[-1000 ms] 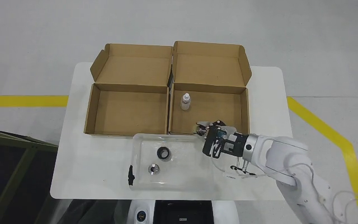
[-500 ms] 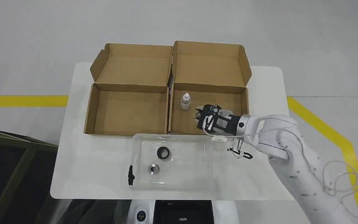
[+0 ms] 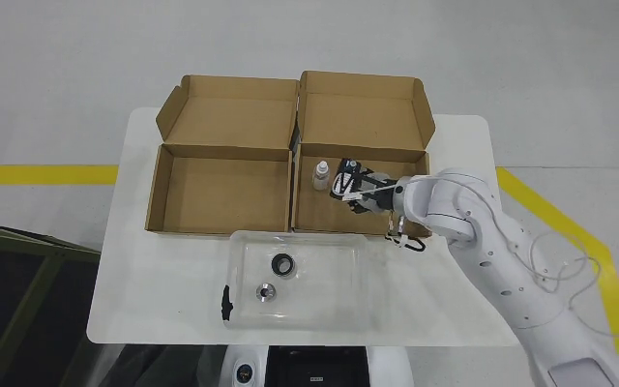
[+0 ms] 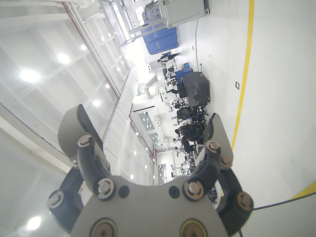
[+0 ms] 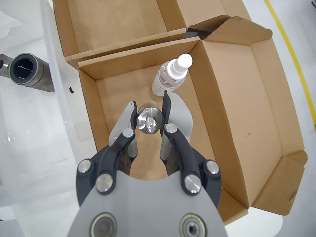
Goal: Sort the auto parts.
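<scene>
**Right pincer clamped on a metal part above the right-hand box**

From above, the metal part (image 5: 147, 122) was mostly hidden between the fingers of the right pincer (image 3: 350, 181). The right wrist view showed it as a faceted silver piece with a central stub, clamped from both sides. Whether it touched the box floor could not be told.

The right arm lay over the worktop's (image 3: 135, 281) right side. Its pincer was above the right cardboard box (image 3: 411, 208), just beside an upright spray bottle (image 3: 321, 175).

The left pincer (image 4: 147, 114) stood spread wide, aimed along a hall.

By the worktop's near edge, a clear tray (image 3: 329, 295) held a bearing sleeve (image 3: 282, 262), a small round metal piece (image 3: 266, 291) and a dark bit (image 3: 225, 306) too small to identify.
</scene>
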